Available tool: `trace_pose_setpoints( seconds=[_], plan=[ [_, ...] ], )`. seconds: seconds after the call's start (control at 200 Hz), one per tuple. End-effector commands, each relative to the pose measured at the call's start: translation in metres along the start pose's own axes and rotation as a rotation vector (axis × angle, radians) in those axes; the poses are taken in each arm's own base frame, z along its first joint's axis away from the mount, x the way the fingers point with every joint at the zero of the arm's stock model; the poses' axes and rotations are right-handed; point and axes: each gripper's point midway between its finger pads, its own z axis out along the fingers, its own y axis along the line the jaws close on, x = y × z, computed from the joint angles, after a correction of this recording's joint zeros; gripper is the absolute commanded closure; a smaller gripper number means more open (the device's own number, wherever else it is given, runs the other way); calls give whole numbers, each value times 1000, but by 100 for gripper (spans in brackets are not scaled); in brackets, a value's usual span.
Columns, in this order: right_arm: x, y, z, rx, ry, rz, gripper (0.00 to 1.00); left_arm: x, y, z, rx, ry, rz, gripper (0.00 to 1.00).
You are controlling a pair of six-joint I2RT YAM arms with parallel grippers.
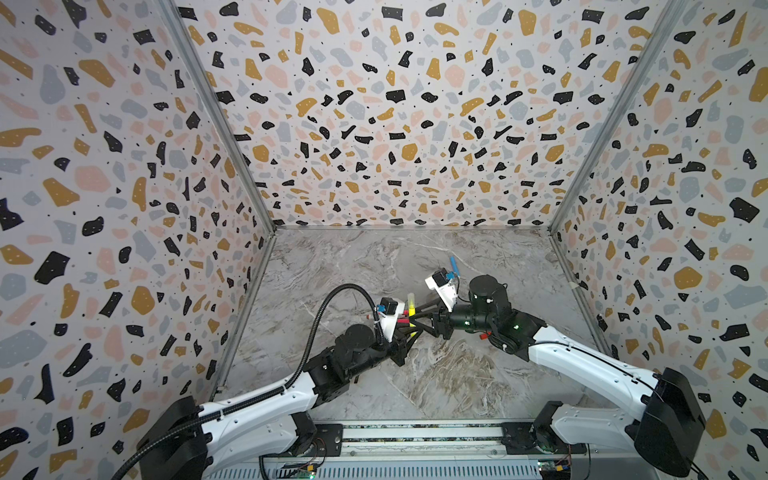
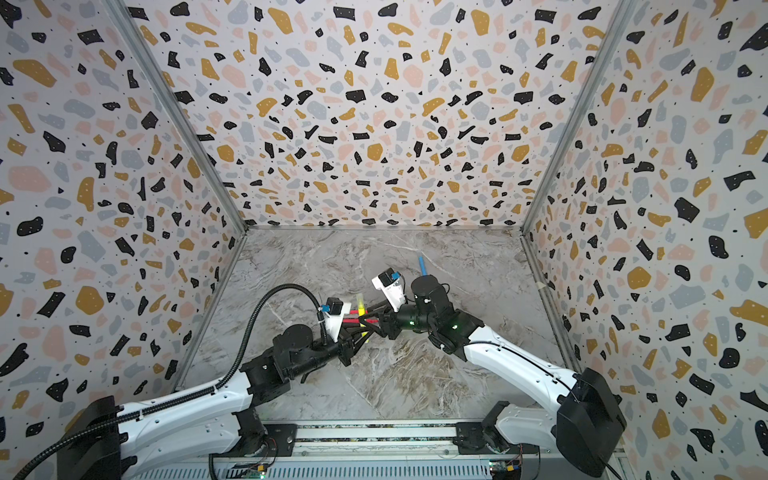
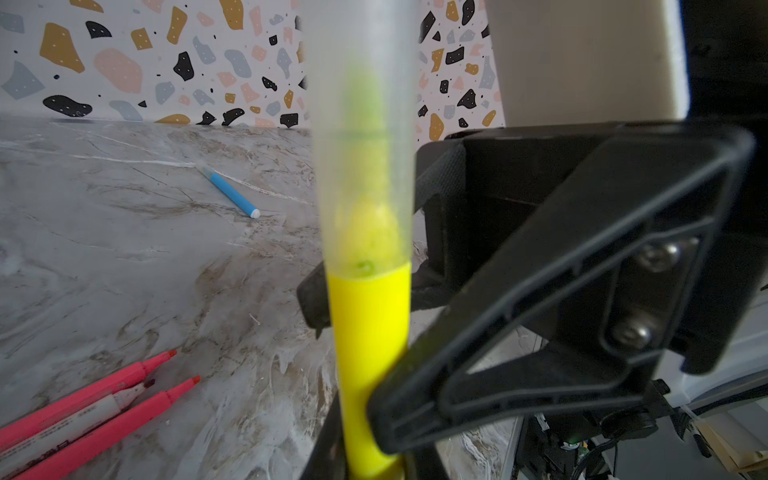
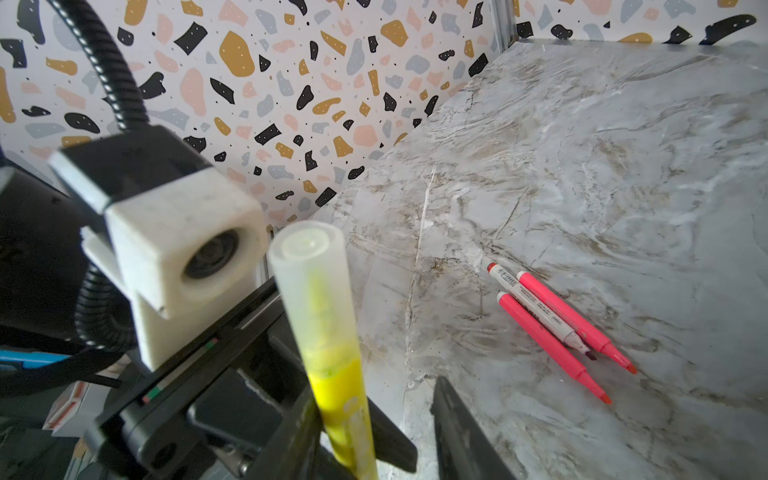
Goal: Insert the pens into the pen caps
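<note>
My left gripper (image 3: 370,457) is shut on the lower barrel of a yellow pen (image 3: 368,332), which stands upright. A translucent pen cap (image 4: 309,282) sits over its tip. My right gripper (image 4: 374,449) is open around the same pen from the opposite side. One finger lies against the barrel and the other stands apart from it. In both top views the two grippers (image 1: 409,330) (image 1: 419,318) meet mid-table at the yellow pen (image 2: 360,305). Two neon pink pens (image 4: 548,345) and a white pen with red markings (image 4: 536,307) lie together on the table, uncapped.
A blue pen (image 1: 453,264) lies alone toward the back wall, behind the right wrist. A small red piece (image 1: 483,336) lies beside the right arm, too small to make out. Patterned walls close in the marble table (image 1: 436,374) on three sides.
</note>
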Motion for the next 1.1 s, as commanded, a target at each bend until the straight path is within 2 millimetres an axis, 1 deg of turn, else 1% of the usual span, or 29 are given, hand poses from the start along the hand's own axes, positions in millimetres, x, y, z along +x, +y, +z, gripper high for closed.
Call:
trace_pose_setpoints(
  seconds=[0.0,0.15,0.2,0.235,0.27,0.29,0.34,0.38,0.406,0.436,0.446,0.506,0.516,0.531,0.561,0.566,0.571,0.606,0.656,0.716,0.721,0.756,0.766,0.801,0.946,0.966,0.991,0.996,1.091],
  plan=[
    [-17,12,1,-46,-36,-39,65,-29,-17,0,53,-87,24,100],
    [-10,10,3,-39,-15,-33,91,-34,-11,-1,12,-103,20,100],
    [-8,6,3,-25,-11,-31,95,-37,-6,-1,-20,-116,12,100],
    [-9,3,3,-10,-11,-28,96,-39,-4,-1,-33,-123,10,97],
    [-10,-1,3,2,-13,-24,96,-40,-1,-1,-48,-127,8,91],
    [-12,-3,2,11,-14,-22,96,-41,1,-1,-62,-128,5,86],
    [-16,-14,0,48,-17,-11,96,-39,9,0,-109,-116,5,65],
    [-20,-24,-2,83,-21,0,96,-36,16,2,-152,-95,10,53],
    [-24,-36,-5,119,-24,14,96,-33,22,2,-183,-80,15,49],
    [-27,-49,-8,160,-24,30,96,-29,28,2,-219,-60,19,47],
    [-29,-51,-9,165,-26,31,96,-27,30,2,-231,-51,22,47],
    [-29,-87,-14,256,-1,83,96,-21,41,0,-291,-22,29,46],
    [-31,-89,-14,261,-2,87,96,-18,44,-1,-302,-11,30,46],
    [-31,-101,-16,292,9,107,96,-14,47,-2,-317,3,32,46],
    [-29,-115,-17,320,27,129,96,-10,50,-4,-332,13,31,46],
    [-31,-122,-17,332,28,134,96,-9,51,-5,-335,14,30,46],
    [-26,-125,-17,339,42,144,96,-8,51,-5,-336,15,30,46],
    [-29,-142,-17,371,58,156,96,-4,54,-8,-341,20,24,46],
    [-25,-168,-17,432,105,179,96,0,55,-12,-341,18,10,46],
    [-26,-201,-17,523,147,190,95,5,56,-16,-336,16,-8,46],
    [-28,-204,-17,533,143,186,95,6,57,-17,-337,16,-9,46],
    [-26,-224,-17,585,171,200,95,8,57,-19,-334,14,-19,46],
    [-29,-228,-17,591,170,200,95,9,57,-19,-335,14,-20,46],
    [-29,-246,-15,622,195,212,95,10,58,-21,-335,13,-26,46],
    [-29,-308,1,726,285,238,93,12,61,-28,-352,16,-24,47],
    [-25,-317,3,742,310,247,93,12,61,-29,-355,15,-23,47],
    [-27,-325,5,761,327,248,93,11,61,-30,-357,15,-19,47],
    [-24,-328,6,766,337,252,93,11,62,-30,-358,14,-19,47],
    [-21,-352,13,811,403,268,93,9,62,-33,-365,9,-12,47]
  ],
)
